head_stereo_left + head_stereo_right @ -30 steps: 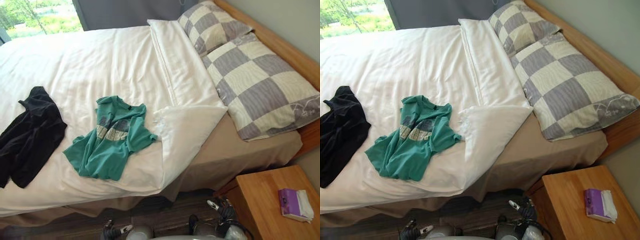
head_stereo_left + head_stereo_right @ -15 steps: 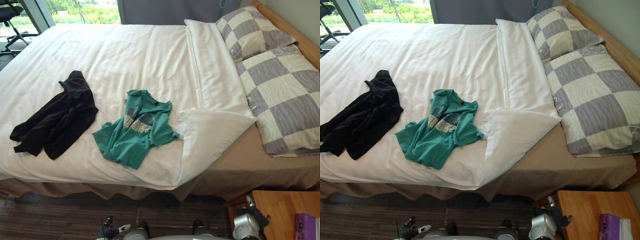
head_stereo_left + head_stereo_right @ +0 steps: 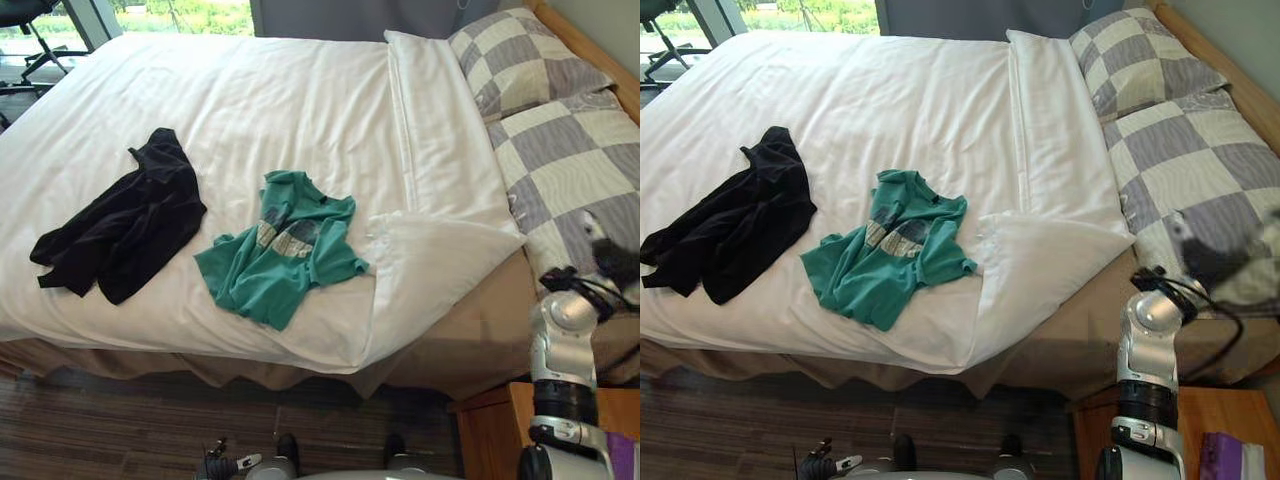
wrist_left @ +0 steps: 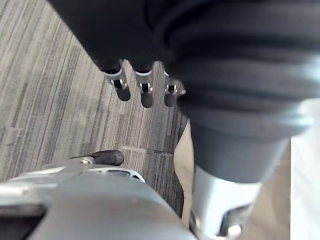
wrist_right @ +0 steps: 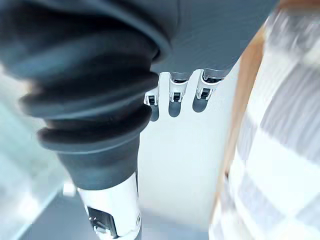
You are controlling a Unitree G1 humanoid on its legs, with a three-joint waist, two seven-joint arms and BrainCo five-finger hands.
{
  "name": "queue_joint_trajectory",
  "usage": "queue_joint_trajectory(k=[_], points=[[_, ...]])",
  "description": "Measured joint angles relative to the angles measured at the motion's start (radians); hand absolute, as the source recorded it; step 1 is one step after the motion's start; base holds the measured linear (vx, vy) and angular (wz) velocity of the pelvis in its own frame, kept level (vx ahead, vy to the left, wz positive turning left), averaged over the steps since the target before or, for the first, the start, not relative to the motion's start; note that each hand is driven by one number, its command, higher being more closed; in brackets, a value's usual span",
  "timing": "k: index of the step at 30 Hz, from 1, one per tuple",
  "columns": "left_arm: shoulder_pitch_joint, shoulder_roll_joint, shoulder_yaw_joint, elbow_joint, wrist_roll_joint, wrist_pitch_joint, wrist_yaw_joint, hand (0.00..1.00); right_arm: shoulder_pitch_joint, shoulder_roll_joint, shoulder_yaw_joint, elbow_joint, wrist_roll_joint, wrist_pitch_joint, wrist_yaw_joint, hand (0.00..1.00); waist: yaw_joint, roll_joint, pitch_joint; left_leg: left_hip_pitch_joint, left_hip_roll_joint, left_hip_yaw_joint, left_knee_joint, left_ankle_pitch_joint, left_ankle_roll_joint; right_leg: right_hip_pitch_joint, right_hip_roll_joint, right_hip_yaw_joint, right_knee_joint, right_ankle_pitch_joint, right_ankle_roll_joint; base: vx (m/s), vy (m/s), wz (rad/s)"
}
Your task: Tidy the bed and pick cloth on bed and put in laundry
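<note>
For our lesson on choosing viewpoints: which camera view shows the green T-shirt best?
The left eye view: the green T-shirt lies whole, nearest the picture's middle. The right eye view shows it whole too, further left. The wrist views face floor and pillow.

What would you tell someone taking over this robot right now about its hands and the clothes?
Left hand: open, empty, down over the floor.
Right hand: open, empty, up by the near checked pillow.
Green T-shirt and black garment lie apart on the white duvet, neither picked up.
Duvet corner is folded back.
To do: pick up both clothes, put them in the laundry, straighten the duvet.
</note>
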Motion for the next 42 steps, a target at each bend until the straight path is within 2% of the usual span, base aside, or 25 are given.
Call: queue_joint_trajectory(k=[1, 4, 5, 7, 10, 12, 14, 20, 26, 28, 31, 34, 35, 36, 38, 42], points=[[0.003, 0.000, 0.004, -0.009, 0.009, 0.000, -0.008, 0.00, -0.018, -0.021, 0.061, 0.023, -0.025, 0.026, 0.089, 0.00, 0.007, 0.000, 0.000, 0.002, 0.000, -0.002, 0.001, 0.001, -0.001, 0.004, 0.000, -0.008, 0.000, 0.000, 0.000, 0.05, -0.038, 0.09], [0.005, 0.001, 0.009, -0.019, 0.021, 0.001, -0.011, 0.00, -0.061, -0.057, 0.180, 0.135, -0.056, 0.089, 0.236, 0.00, 0.021, -0.007, 0.003, 0.016, 0.001, -0.027, 0.000, 0.001, -0.001, 0.036, 0.000, -0.037, -0.001, 0.001, -0.001, 0.01, -0.018, 0.23], [0.006, 0.001, 0.014, -0.019, 0.021, 0.000, -0.012, 0.00, -0.077, -0.059, 0.201, 0.162, -0.056, 0.097, 0.253, 0.00, 0.024, -0.011, 0.003, 0.014, 0.001, -0.030, 0.000, 0.002, -0.002, 0.036, 0.000, -0.043, 0.000, 0.001, -0.002, -0.05, 0.005, 0.20], [-0.001, 0.018, 0.019, -0.034, 0.020, 0.000, -0.028, 0.00, -0.165, -0.066, 0.281, 0.284, -0.055, 0.133, 0.305, 0.00, 0.045, -0.036, 0.025, -0.007, 0.002, -0.037, -0.001, 0.010, -0.005, 0.026, 0.001, -0.048, -0.001, 0.005, -0.007, -0.13, 0.024, 0.10], [-0.028, 0.040, 0.044, -0.038, 0.019, 0.000, -0.031, 0.00, -0.269, -0.070, 0.314, 0.412, -0.054, 0.159, 0.325, 0.00, 0.050, -0.063, 0.066, -0.055, 0.013, -0.070, -0.001, 0.019, -0.009, -0.003, 0.004, -0.073, 0.004, 0.012, -0.017, -0.15, 0.030, 0.30], [-0.077, 0.071, 0.072, -0.041, 0.014, 0.000, -0.031, 0.00, -0.361, -0.093, 0.326, 0.510, -0.054, 0.178, 0.327, 0.00, 0.080, -0.085, 0.115, -0.113, 0.027, -0.072, -0.001, 0.042, -0.010, -0.065, 0.015, -0.079, 0.015, 0.026, -0.036, -0.13, 0.030, 0.20], [-0.110, 0.097, 0.092, -0.062, 0.001, 0.000, -0.030, 0.00, -0.431, -0.116, 0.326, 0.596, -0.053, 0.199, 0.327, 0.00, 0.106, -0.090, 0.167, -0.155, 0.037, -0.084, -0.001, 0.069, -0.015, -0.095, 0.026, -0.098, 0.016, 0.037, -0.050, -0.14, 0.019, 0.25], [-0.125, 0.115, 0.091, -0.079, -0.020, -0.001, -0.029, 0.00, -0.462, -0.166, 0.327, 0.631, -0.052, 0.218, 0.322, 0.00, 0.117, -0.087, 0.218, -0.200, 0.053, -0.084, -0.001, 0.092, -0.020, -0.137, 0.037, -0.103, 0.019, 0.048, -0.060, -0.05, 0.012, 0.05], [-0.162, 0.115, 0.073, -0.080, -0.024, -0.003, -0.029, 0.00, -0.522, -0.220, 0.326, 0.629, -0.014, 0.216, 0.335, 0.00, 0.096, -0.063, 0.254, -0.269, 0.060, -0.076, -0.001, 0.108, -0.021, -0.215, 0.044, -0.089, 0.023, 0.071, -0.069, -0.03, 0.030, -0.07], [-0.184, 0.113, 0.034, -0.081, -0.027, -0.003, -0.030, 0.00, -0.542, -0.255, 0.326, 0.616, 0.014, 0.197, 0.346, 0.00, 0.095, -0.043, 0.271, -0.285, 0.062, -0.069, -0.001, 0.114, -0.021, -0.235, 0.045, -0.082, 0.022, 0.075, -0.067, -0.03, 0.020, -0.07], [-0.190, 0.111, 0.006, -0.083, -0.042, -0.014, -0.029, 0.00, -0.542, -0.299, 0.325, 0.533, 0.042, 0.154, 0.345, 0.00, 0.087, -0.034, 0.277, -0.321, 0.067, -0.057, -0.001, 0.125, -0.019, -0.277, 0.050, -0.072, 0.023, 0.082, -0.072, 0.00, -0.005, -0.10], [-0.190, 0.109, -0.009, -0.099, -0.042, -0.017, -0.029, 0.00, -0.542, -0.326, 0.326, 0.456, -0.015, 0.145, 0.385, 0.00, 0.067, -0.028, 0.290, -0.342, 0.066, -0.056, 0.000, 0.133, -0.016, -0.299, 0.050, -0.072, 0.022, 0.086, -0.071, 0.01, -0.006, -0.02], [-0.191, 0.110, -0.023, -0.102, -0.042, -0.017, -0.029, 0.00, -0.539, -0.332, 0.327, 0.432, -0.050, 0.146, 0.419, 0.00, 0.059, -0.024, 0.294, -0.345, 0.066, -0.054, 0.000, 0.133, -0.016, -0.302, 0.050, -0.071, 0.021, 0.086, -0.071, 0.02, -0.008, -0.04], [-0.191, 0.109, -0.032, -0.102, -0.042, -0.017, -0.029, 0.00, -0.539, -0.332, 0.331, 0.419, -0.080, 0.147, 0.456, 1.00, 0.045, -0.020, 0.296, -0.345, 0.066, -0.053, 0.000, 0.133, -0.016, -0.302, 0.050, -0.070, 0.020, 0.086, -0.071, 0.04, -0.014, -0.02], [-0.192, 0.109, -0.032, -0.102, -0.043, -0.019, -0.029, 0.00, -0.536, -0.351, 0.367, 0.396, -0.117, 0.152, 0.498, 1.00, 0.043, -0.015, 0.299, -0.350, 0.066, -0.050, 0.000, 0.133, -0.016, -0.310, 0.051, -0.067, 0.019, 0.086, -0.071, 0.04, -0.017, -0.05], [-0.208, 0.109, -0.044, -0.105, -0.060, -0.025, -0.030, 0.00, -0.538, -0.381, 0.391, 0.379, -0.133, 0.155, 0.535, 1.00, 0.044, -0.002, 0.306, -0.367, 0.063, -0.049, 0.005, 0.134, -0.017, -0.329, 0.052, -0.064, 0.019, 0.089, -0.069, 0.01, -0.003, -0.02]])
